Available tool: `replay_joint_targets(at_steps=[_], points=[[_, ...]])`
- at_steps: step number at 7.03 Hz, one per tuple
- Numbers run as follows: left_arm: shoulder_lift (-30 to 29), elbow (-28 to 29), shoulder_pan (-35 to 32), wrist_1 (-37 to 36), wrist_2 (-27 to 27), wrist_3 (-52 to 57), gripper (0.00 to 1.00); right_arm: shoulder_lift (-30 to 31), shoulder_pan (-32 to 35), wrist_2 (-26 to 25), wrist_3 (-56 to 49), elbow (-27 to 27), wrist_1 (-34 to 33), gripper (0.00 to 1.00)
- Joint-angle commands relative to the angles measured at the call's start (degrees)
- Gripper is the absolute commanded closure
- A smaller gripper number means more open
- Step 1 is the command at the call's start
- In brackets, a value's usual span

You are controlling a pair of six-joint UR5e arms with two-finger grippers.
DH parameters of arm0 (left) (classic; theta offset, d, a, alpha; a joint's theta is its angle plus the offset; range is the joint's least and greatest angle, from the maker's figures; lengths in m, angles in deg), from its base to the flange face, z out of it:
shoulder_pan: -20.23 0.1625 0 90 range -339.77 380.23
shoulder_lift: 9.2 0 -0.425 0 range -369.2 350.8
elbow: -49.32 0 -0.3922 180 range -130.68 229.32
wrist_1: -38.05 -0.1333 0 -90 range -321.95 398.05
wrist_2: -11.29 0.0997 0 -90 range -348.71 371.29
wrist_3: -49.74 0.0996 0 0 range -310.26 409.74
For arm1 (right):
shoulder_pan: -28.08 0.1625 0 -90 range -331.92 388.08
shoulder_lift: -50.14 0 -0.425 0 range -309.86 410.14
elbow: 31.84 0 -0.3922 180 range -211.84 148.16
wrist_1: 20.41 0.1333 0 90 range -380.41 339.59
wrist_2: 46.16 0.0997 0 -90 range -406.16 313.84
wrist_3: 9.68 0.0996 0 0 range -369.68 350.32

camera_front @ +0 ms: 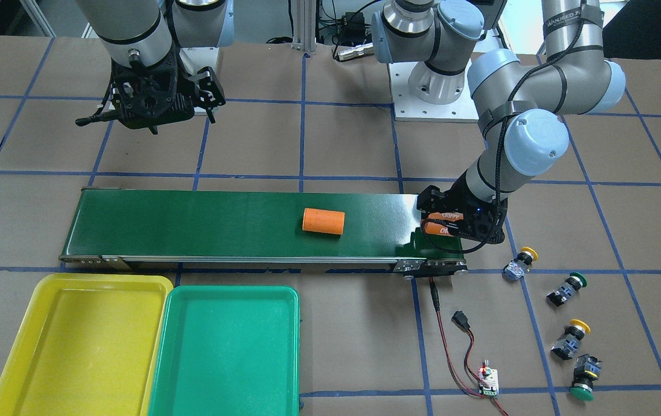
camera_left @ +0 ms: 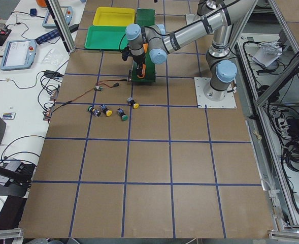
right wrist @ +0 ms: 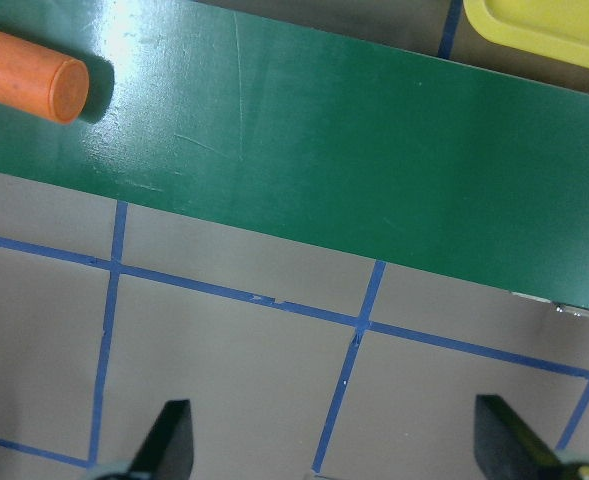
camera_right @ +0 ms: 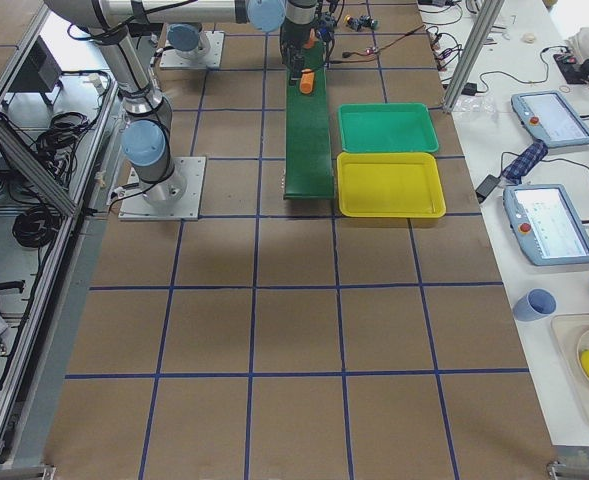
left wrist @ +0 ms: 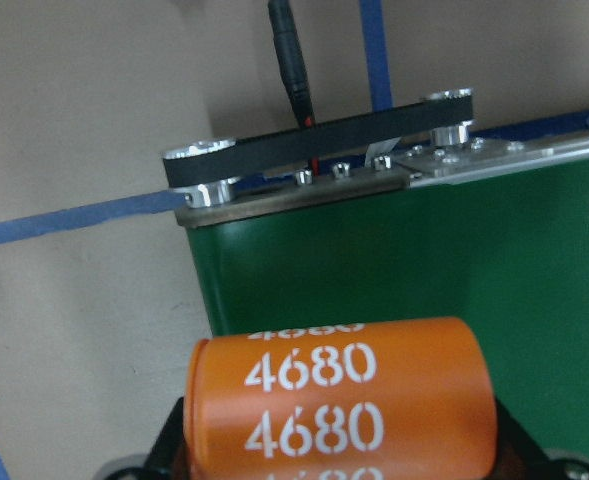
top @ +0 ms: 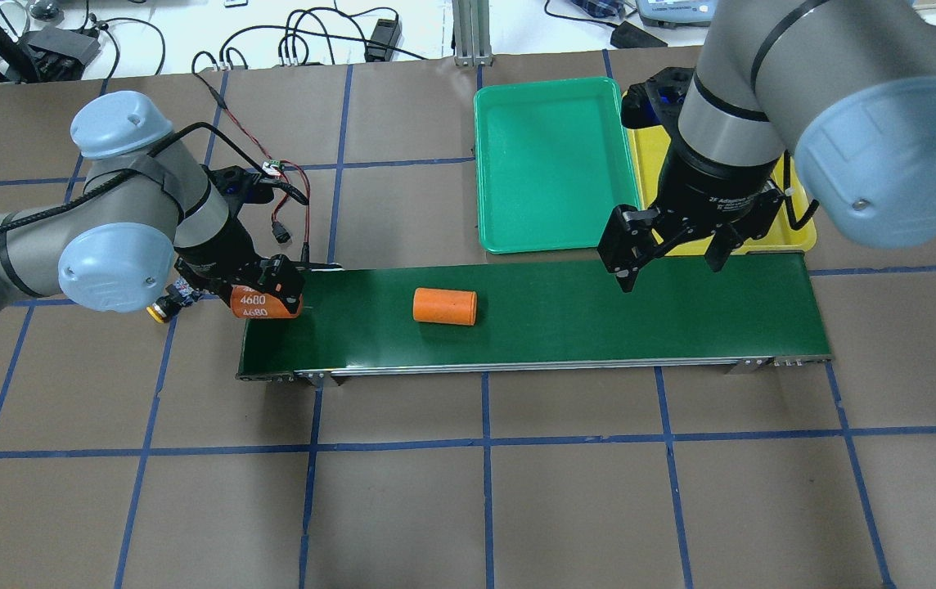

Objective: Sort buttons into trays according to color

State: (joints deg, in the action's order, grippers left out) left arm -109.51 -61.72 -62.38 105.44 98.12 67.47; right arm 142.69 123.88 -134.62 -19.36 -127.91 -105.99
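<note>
Four buttons lie on the brown table beyond the conveyor's end: a yellow one, a green one, a yellow one and a green one. The yellow tray and the green tray stand side by side, both empty. My left gripper is opening around an orange cylinder marked 4680, just over the conveyor's end, apart from the buttons. My right gripper is open and empty above the belt near the trays; its fingertips show wide apart.
The long dark green conveyor belt carries a second orange cylinder at its middle. Red and black wires run to a small circuit board between the belt's end and the buttons. My right arm hides most of the yellow tray in the overhead view.
</note>
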Motion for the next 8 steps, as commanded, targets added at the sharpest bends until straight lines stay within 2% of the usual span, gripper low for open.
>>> replay_joint_targets(at_steps=[1,2,3,5,6,7,8], points=[[1.0,0.1,-0.1,0.5,0.0,-0.1,0.00,0.2,-0.2,-5.1,-12.6,-3.8,-2.7,0.00],[1.7,0.5,-0.1,0.6,0.1,-0.1,0.00,0.3,-0.4,-7.6,-20.7,-7.3,-9.6,0.01],[3.2,1.5,0.1,1.1,0.5,-0.1,0.00,1.4,-0.5,-7.6,-27.8,-9.9,-13.3,0.06],[2.9,7.7,3.7,2.0,0.7,1.0,0.00,2.7,-1.5,-4.1,-42.8,-13.0,-21.1,0.09],[-0.2,12.8,7.7,2.7,1.5,1.3,0.00,2.8,-3.2,-3.8,-54.7,-14.0,-24.7,0.11],[-2.9,17.3,8.7,2.7,1.6,6.0,0.00,3.3,-6.7,-2.1,-60.7,-15.8,-25.1,0.12],[-6.3,20.4,10.3,2.5,4.5,15.0,0.00,5.5,-10.8,3.3,-66.0,-18.0,-25.8,0.11]])
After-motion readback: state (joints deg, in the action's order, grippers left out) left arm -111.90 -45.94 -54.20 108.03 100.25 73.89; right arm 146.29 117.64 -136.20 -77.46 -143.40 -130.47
